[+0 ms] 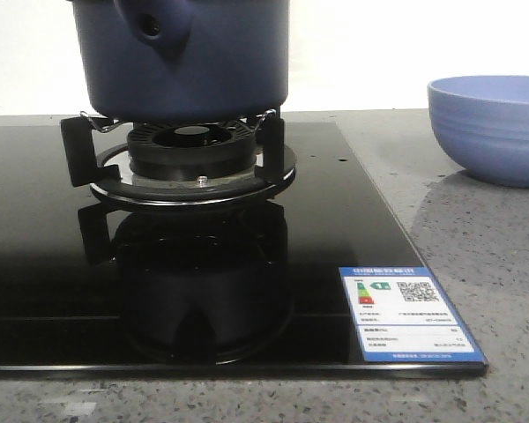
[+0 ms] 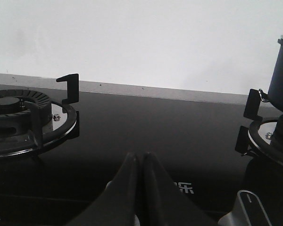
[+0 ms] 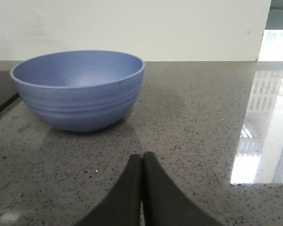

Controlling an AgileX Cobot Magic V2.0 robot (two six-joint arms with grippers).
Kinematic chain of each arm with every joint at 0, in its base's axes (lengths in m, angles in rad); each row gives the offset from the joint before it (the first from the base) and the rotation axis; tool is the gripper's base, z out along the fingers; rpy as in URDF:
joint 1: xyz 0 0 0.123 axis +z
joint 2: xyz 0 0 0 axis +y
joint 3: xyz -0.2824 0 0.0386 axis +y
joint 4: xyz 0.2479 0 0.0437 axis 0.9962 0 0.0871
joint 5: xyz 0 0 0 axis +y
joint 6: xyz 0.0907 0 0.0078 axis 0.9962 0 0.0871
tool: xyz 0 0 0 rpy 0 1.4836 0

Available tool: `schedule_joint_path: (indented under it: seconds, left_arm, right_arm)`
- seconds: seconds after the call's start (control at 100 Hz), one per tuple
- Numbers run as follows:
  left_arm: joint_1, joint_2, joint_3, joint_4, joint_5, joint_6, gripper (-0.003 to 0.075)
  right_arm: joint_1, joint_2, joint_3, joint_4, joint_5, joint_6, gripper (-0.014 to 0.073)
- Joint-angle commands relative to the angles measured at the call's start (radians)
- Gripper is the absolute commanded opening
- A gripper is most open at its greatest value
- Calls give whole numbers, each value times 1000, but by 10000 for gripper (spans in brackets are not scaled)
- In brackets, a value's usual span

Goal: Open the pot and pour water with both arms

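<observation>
The dark navy-blue pot (image 1: 185, 57) stands on the burner grate (image 1: 185, 159) of the black glass hob; its handle stub with a round hole (image 1: 150, 26) faces the front camera. Its top and any lid are cut off by the frame edge. A sliver of the pot (image 2: 282, 75) shows in the left wrist view. My left gripper (image 2: 141, 156) is shut and empty, low over the hob between two burners. My right gripper (image 3: 142, 156) is shut and empty over the grey speckled counter, a short way in front of the light-blue ribbed bowl (image 3: 78, 89). Neither gripper shows in the front view.
The light-blue bowl (image 1: 492, 128) stands on the counter to the right of the hob. A second, bare burner (image 2: 23, 117) lies on the hob's left part. An energy label (image 1: 410, 313) is stuck on the hob's front right corner. A white wall runs behind.
</observation>
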Motion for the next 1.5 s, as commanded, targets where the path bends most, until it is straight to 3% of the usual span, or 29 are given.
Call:
schedule_joint_path:
  seconds: [0.0, 0.63, 0.77, 0.91, 1.21, 1.35, 1.49]
  left_arm:
    - [1, -25, 35, -8, -79, -7, -20]
    - [1, -25, 35, -9, -86, -7, -20]
    - [1, -25, 35, -55, -98, -7, -20]
    - [1, -25, 33, -180, -125, -7, -20]
    - [1, -25, 27, -615, -168, -7, -20]
    - [1, -25, -19, -662, -137, 0, -20]
    - [1, 6, -139, -537, 22, 0, -20]
  right_arm:
    - [2, -17, 24, -13, -70, -1, -63]
    - [2, -17, 24, -13, -130, -1, -63]
    - [2, -17, 24, 59, -159, -1, -63]
    - [2, -17, 24, 190, -209, -1, -63]
    - [2, -17, 21, 540, -213, -1, -63]
    - [2, -17, -33, 543, -102, -3, -61]
    - [2, 30, -145, 499, 88, -12, -57]
